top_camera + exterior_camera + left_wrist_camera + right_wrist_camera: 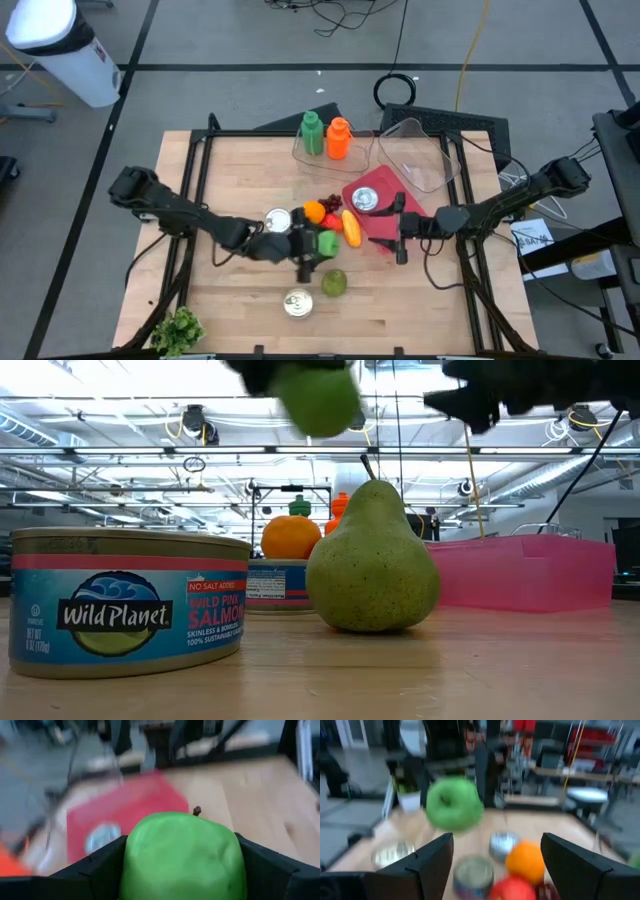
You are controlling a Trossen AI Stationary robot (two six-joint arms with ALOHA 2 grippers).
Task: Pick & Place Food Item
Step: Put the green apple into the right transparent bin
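Salmon tin [125, 603] nearest. Our left gripper [318, 243] clamps the round green apple [182, 855]; carry level to red tray [385, 200]. Right gripper [401, 236] open, empty.

A glossy bright green apple [182, 855], a speckled olive-green pear [371, 565], and a translucent pink plastic tray [520, 572] stand out against the pale wooden table [230, 300].

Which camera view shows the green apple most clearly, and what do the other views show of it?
The left wrist view: the green apple fills it, clamped in the left gripper. High view: small, beside other food. Low view: cut off at the top. Right wrist view: blurred, in the air.
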